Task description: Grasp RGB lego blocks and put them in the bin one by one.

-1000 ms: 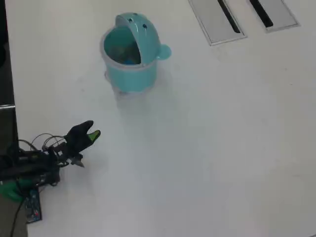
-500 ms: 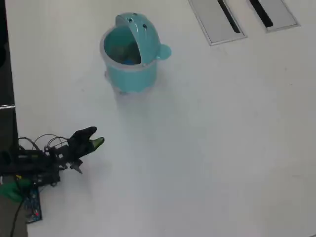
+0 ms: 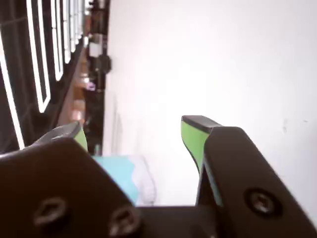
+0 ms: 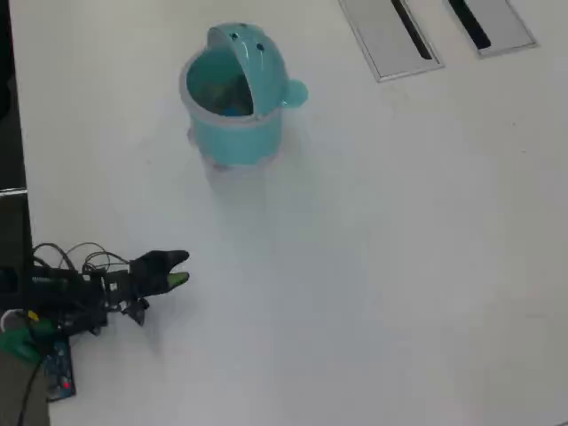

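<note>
Bin [image 4: 232, 133]: upright on desk [image 4: 399, 266]; something blue inside. No loose blocks visible; presumably light, rigid, best gripped across flat sides. End effector [image 3: 133, 134]: apart, empty.

An office — white desk [image 4: 399, 266] with grey cable-slot panels [image 4: 390, 35].

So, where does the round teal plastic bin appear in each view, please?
Overhead view: the round teal plastic bin stands upper left of centre on the white table.
Wrist view: only a blurred teal part shows at the lower left, between the tool's green fingers.
Shared landmark: the tool, with green fingertips in both views.
</note>
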